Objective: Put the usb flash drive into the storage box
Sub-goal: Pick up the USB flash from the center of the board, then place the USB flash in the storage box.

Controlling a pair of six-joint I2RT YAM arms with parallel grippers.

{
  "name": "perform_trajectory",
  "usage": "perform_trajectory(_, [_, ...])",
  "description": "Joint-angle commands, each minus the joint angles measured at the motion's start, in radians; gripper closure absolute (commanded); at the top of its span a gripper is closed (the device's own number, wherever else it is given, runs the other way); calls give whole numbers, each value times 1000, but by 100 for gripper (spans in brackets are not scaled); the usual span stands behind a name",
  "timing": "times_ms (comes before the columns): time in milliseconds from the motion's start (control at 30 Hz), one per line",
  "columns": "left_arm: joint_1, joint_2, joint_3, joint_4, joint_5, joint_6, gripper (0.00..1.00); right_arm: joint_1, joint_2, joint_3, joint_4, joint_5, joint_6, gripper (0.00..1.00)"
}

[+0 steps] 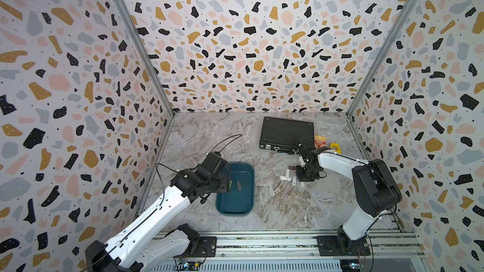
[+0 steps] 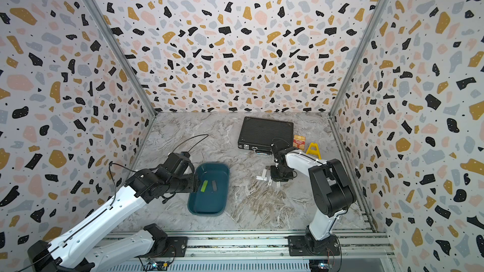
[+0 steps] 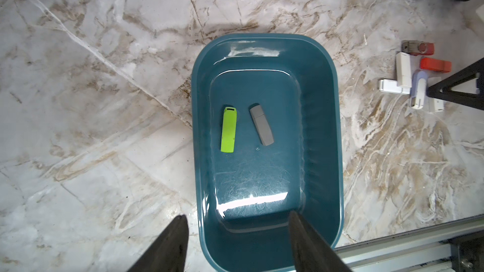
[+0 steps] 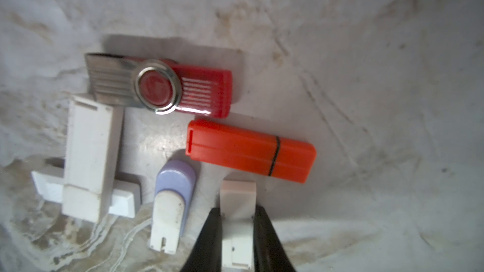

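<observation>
- Possibly drags the orange capped drive (image 4: 250, 150) along on the lift, its long side touching or just beside the far end of the pinched white usb flash drive (image 4: 237, 196).
- Equally likely to brush the lilac-and-white drive (image 4: 172, 200), lying just beside one finger of the right gripper (image 4: 237, 213).
- Might twist or slip in transit, judging by the smooth narrow plastic held only between two thin black fingers.
- Risks a clash over the storage box (image 3: 324, 126), well apart from the pile of drives, with the left gripper (image 3: 237, 215) hanging above one end of it.
- Clamped on the white drive at the right arm: pressing both long sides, far end poking out beyond the fingertips. Resting on the marble tabletop (image 4: 366, 100) or barely off it; impossible to tell which.
- Spread wide and empty at the left arm: touching nothing, fingertips straddling one wall of the teal box.
- Already lying inside the box: a green drive (image 3: 229, 130) and a grey drive (image 3: 261, 124), near each other but apart.
</observation>
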Motion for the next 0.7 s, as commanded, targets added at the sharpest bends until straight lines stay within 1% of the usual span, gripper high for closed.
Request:
perform_trajectory(0, [5,-51,3,-48,22,-1,35,14,-69,-9,-29,-7,-7,81])
perform_trajectory(133, [5,-143,18,-98,12,-13,35,63,-214,11,-47,-65,10,81])
perform_trajectory(233, [5,-231,15,-121,-16,-28,36,148,-273,64,-34,-131,81,82])
perform_trajectory(300, [5,-273,8,-118,-23,-33,36,229,-266,104,12,-191,133,82])
perform_trajectory(400, [4,-304,7,-122,-43,-37,36,374,-185,227,39,-179,174,82])
perform_trajectory(467, [5,-315,-4,-115,-49,-39,36,457,-89,324,45,-168,190,82])
perform_trajectory(567, [5,-330,-23,-88,-40,-39,36,540,53,440,80,-143,219,83])
perform_trajectory(667, [5,-343,-29,-75,-31,-34,36,589,184,546,84,-108,233,82])
